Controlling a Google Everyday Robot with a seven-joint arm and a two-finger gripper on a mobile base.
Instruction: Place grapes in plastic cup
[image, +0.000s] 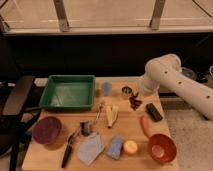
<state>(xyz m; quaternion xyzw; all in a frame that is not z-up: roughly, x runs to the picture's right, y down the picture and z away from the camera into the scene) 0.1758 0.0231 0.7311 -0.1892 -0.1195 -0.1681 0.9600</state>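
The gripper (136, 99) is a little right of the frame's centre, at the end of the white arm (170, 80). It is closed on the grapes (134, 105), which hang just beside the metal cup (127, 91). The plastic cup (106, 88) stands further left, next to the green tray (60, 92). The carrot (144, 125) lies lower in the frame than the grapes.

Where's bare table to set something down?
Bare table between the yellow piece and carrot; also in front of green tray, beside purple bowl. Crowded: front row, and around plastic cup, metal cup and gripper holding grapes.
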